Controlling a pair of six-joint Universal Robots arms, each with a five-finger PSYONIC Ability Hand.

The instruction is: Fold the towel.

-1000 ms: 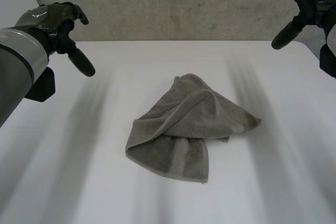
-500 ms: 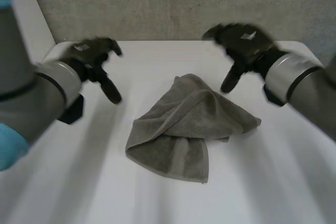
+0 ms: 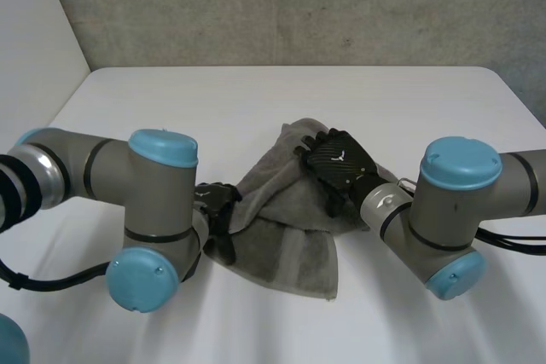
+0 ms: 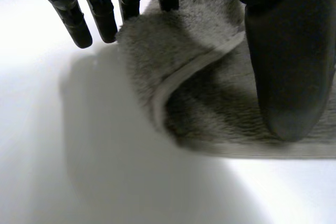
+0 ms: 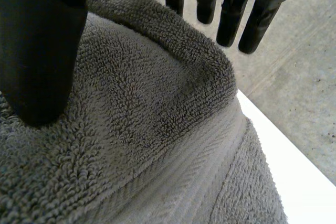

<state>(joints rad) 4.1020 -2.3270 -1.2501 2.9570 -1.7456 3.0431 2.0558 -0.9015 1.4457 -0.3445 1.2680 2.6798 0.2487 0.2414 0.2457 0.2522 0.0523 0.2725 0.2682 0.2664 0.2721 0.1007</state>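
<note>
A grey-brown terry towel (image 3: 288,245) is lying crumpled in a loose heap in the middle of the white bench (image 3: 256,100), with both hands reaching it from opposite sides. Its pile is thick and looped. A flat woven band is running across the flap nearest the robot, and several layers are overlapping at angles, so no straight outline is showing.

The left robot hand (image 3: 218,210) is sitting at the corner of the towel that points toward the left arm (image 3: 162,147). In the left wrist view its fingers (image 4: 73,17) are reaching out straight. Some are hanging over bare bench just beside the cloth and others are meeting the towel's edge. The thumb (image 4: 289,66) is resting its tip on the terry well apart from them. Between fingers and thumb a folded-over corner is lying with its pale hem turned up. The hand is released and nothing is pinched.

The right robot hand (image 3: 339,164) is lying on top of the heap, on the raised part farther from the robot. In the right wrist view its thumb (image 5: 39,51) is pressing down into the pile, and its straight fingers (image 5: 231,17) are hanging beyond a rounded ridge of cloth. This ridge is standing up between thumb and fingers without being squeezed, so this hand is released too.
</note>
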